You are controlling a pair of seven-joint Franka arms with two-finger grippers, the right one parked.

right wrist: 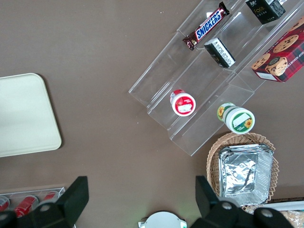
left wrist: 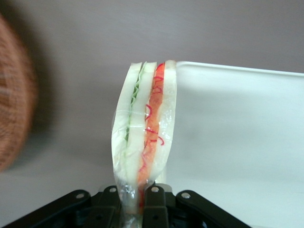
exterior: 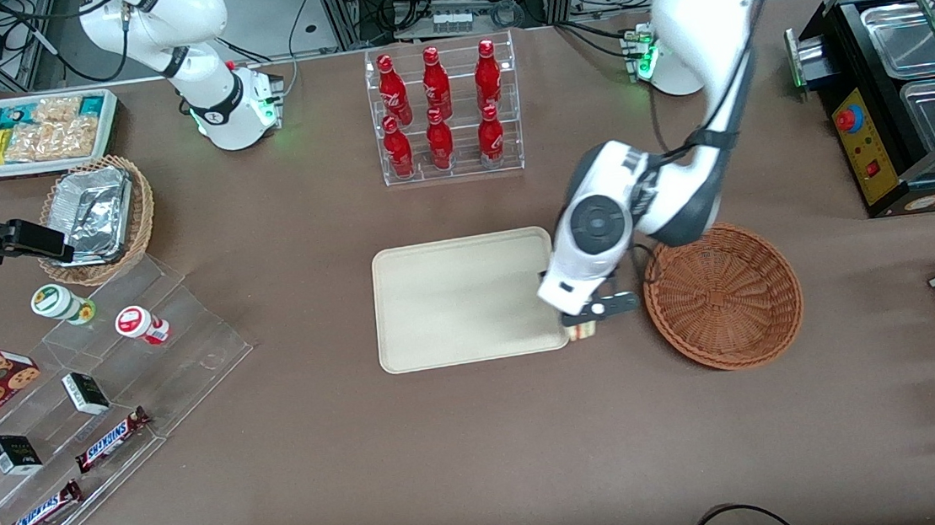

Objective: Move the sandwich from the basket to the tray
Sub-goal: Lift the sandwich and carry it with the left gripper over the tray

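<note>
Currently the sandwich point(left wrist: 145, 133) is pinched upright in the claw point(left wrist: 135, 199), held over the tray point(exterior: 462, 297) edge nearest the basket point(exterior: 723, 296). Only a short inward shift over the tray seems needed.

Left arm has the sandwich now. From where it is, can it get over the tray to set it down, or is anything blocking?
Probably yes. The gripper, shut on the sandwich, hangs at the edge of the tray nearest the basket. The tray's surface looks bare, and nothing stands between them.
</note>
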